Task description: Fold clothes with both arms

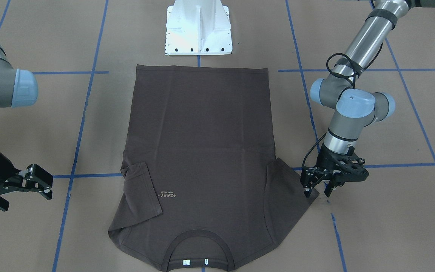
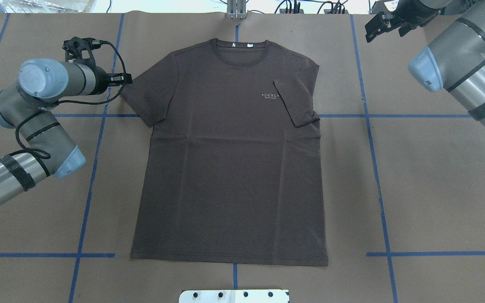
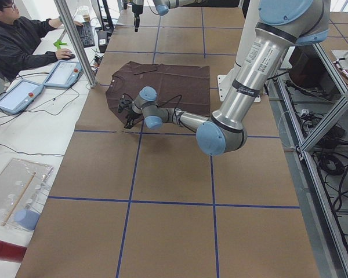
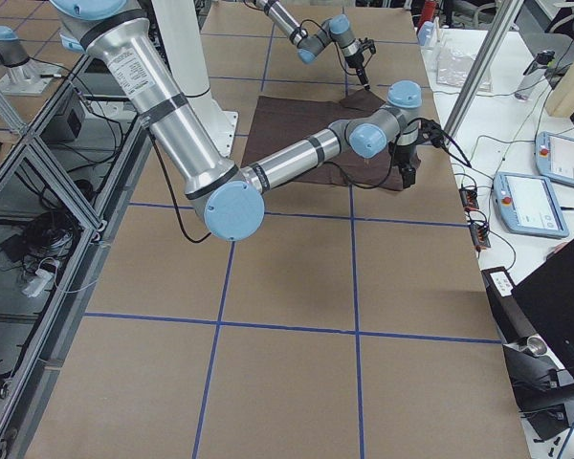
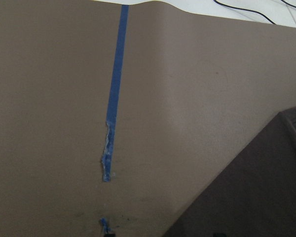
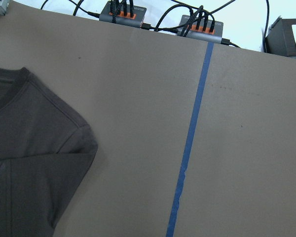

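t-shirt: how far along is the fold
Done: the sleeve on the robot's right is folded in over the chest of the T-shirt. In hand: the left gripper is down at the tip of the other sleeve, jaws open, nothing gripped; the right gripper hangs open off the cloth. Left: that sleeve and all body folds, since the hem lies flat.

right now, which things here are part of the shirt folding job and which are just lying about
Job: dark brown T-shirt; left gripper and right gripper, both open.

Lying about: white base pedestal; blue tape grid; control tablets; cable hubs.
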